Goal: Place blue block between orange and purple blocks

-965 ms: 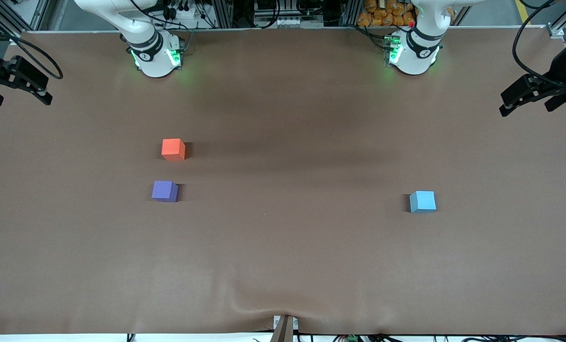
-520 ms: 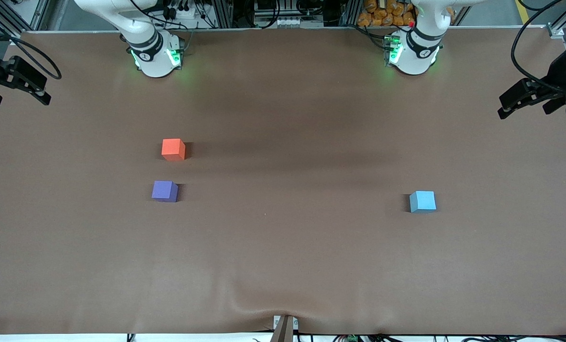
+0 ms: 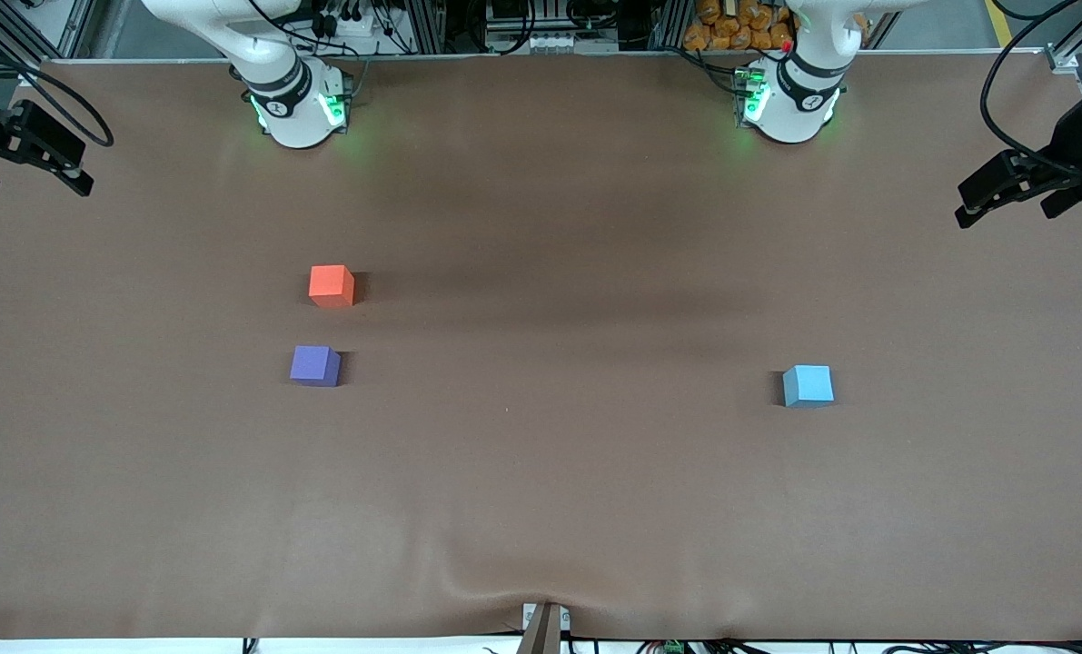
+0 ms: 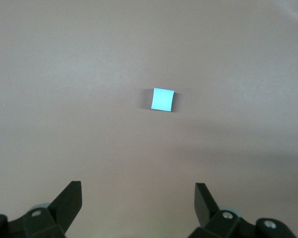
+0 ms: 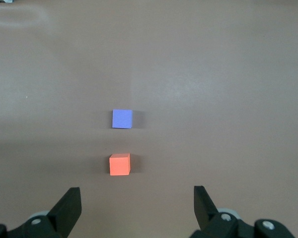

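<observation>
The light blue block (image 3: 809,385) sits on the brown table toward the left arm's end; it also shows in the left wrist view (image 4: 163,99). The orange block (image 3: 331,285) and the purple block (image 3: 314,365) sit toward the right arm's end with a small gap between them, the purple one nearer the front camera. Both show in the right wrist view, orange (image 5: 119,164) and purple (image 5: 122,118). My left gripper (image 3: 1004,204) (image 4: 137,191) is open and empty, up high at its end of the table. My right gripper (image 3: 39,182) (image 5: 136,191) is open and empty, up high at its end.
The brown table cover (image 3: 541,472) has a wrinkle at its front edge by a small bracket (image 3: 545,622). The two arm bases (image 3: 300,104) (image 3: 790,100) stand along the table's back edge.
Both grippers have shifted only slightly at the table's ends. The three blocks have not moved.
</observation>
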Robot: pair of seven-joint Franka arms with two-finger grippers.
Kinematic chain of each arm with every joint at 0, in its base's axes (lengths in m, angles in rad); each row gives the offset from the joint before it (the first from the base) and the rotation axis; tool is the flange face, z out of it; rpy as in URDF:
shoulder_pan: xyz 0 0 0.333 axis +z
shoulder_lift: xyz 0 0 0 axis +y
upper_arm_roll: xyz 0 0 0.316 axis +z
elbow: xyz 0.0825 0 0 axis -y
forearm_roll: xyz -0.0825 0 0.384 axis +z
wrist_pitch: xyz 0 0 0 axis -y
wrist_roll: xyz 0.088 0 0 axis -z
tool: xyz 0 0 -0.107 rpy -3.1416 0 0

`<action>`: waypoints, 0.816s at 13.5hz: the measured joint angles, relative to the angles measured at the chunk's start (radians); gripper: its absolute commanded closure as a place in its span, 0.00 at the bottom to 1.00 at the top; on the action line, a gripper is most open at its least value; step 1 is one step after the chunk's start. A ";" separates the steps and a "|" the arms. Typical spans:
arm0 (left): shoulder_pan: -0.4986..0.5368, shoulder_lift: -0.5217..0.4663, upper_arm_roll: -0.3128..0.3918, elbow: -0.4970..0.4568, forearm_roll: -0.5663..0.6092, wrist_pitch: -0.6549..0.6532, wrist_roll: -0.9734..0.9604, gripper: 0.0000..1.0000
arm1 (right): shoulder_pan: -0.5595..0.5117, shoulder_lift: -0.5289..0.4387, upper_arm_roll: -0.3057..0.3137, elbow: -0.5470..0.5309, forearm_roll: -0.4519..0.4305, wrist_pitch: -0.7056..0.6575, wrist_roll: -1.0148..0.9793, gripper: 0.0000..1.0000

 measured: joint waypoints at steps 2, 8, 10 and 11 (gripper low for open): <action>0.000 0.000 0.000 0.000 0.000 0.000 0.000 0.00 | 0.000 0.000 0.000 0.000 0.000 0.000 0.000 0.00; 0.000 0.004 0.000 0.050 0.000 0.011 0.000 0.00 | -0.001 0.000 -0.008 0.000 0.000 0.000 0.000 0.00; 0.000 0.013 0.000 0.053 0.000 0.011 0.000 0.00 | -0.001 0.000 -0.009 0.000 0.000 0.000 0.000 0.00; 0.000 0.022 -0.001 0.053 0.000 0.011 0.000 0.00 | -0.001 0.000 -0.009 0.000 0.000 0.000 0.000 0.00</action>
